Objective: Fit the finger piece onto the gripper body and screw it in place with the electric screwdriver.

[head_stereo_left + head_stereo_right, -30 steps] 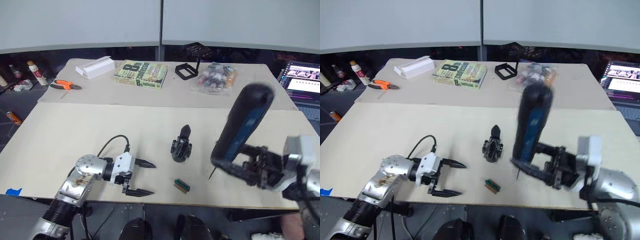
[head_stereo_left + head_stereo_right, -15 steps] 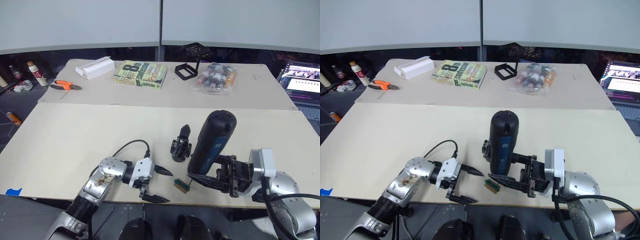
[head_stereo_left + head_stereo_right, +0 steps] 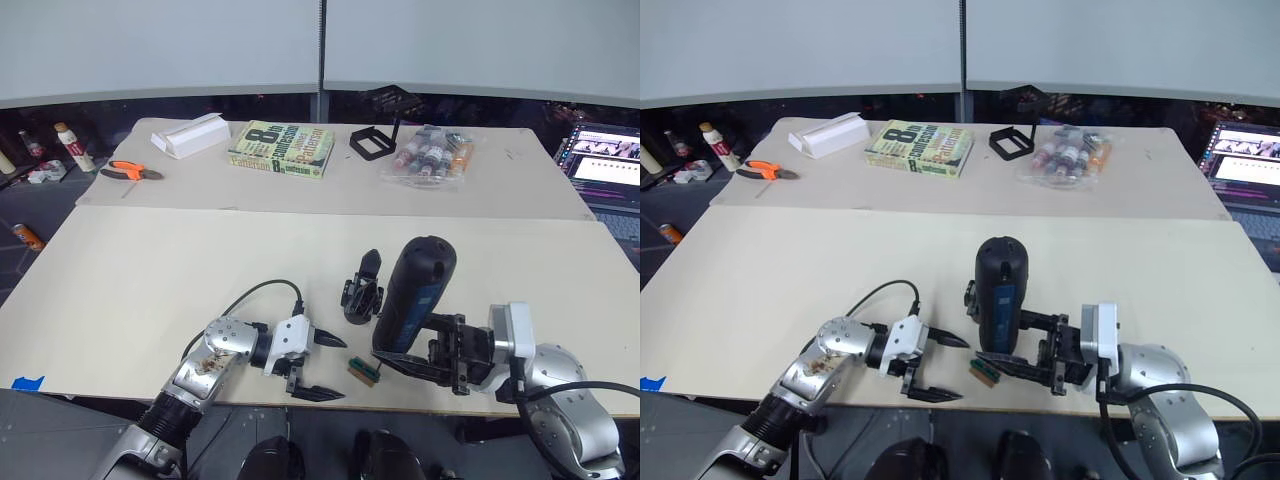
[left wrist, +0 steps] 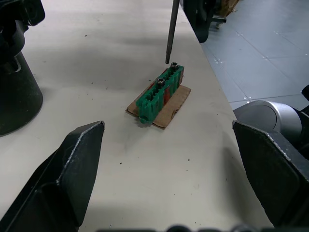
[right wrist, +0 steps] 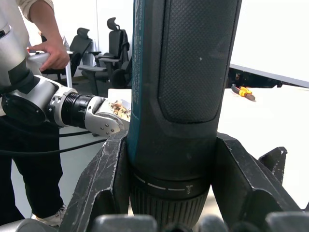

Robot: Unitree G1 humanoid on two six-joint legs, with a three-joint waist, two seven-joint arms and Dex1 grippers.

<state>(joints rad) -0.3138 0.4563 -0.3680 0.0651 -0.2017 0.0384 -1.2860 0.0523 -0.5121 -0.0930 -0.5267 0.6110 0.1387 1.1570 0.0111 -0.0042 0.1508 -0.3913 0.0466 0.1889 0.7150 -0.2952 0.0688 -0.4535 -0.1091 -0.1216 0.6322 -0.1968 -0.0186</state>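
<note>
Your left gripper (image 3: 318, 366) sat low in the lower-left centre of the head view, fingers spread wide apart and holding nothing. Its two black fingertips (image 4: 79, 159) flanked bare tabletop, pointed toward the green screw holder (image 4: 160, 95).

That holder, a small green block on a scrap of brown card, lay near the front edge of the cream table (image 3: 140, 270), just right of the left gripper. In the left wrist view it carried two small screws, and the driver's metal bit (image 4: 170, 30) hung with its tip just beside the far screw; contact could not be told.

The gripper body (image 3: 363, 292) stood upright at frame centre, round base on the table, one pointed finger up. It was just beside the screwdriver and close to your left gripper.

Your right gripper (image 3: 436, 350), lower right of centre, was clamped around the lower barrel of the electric screwdriver (image 3: 412, 293); the right wrist view showed both jaws pressed against the barrel. The driver stood nearly vertical, bit down.

I could not pick out a loose finger piece on the table, so its place is not known.

Progress, as judged: early. The driver was in hand and apparently collecting a screw. Fitting the finger piece and driving the screw appeared not yet done.
</note>
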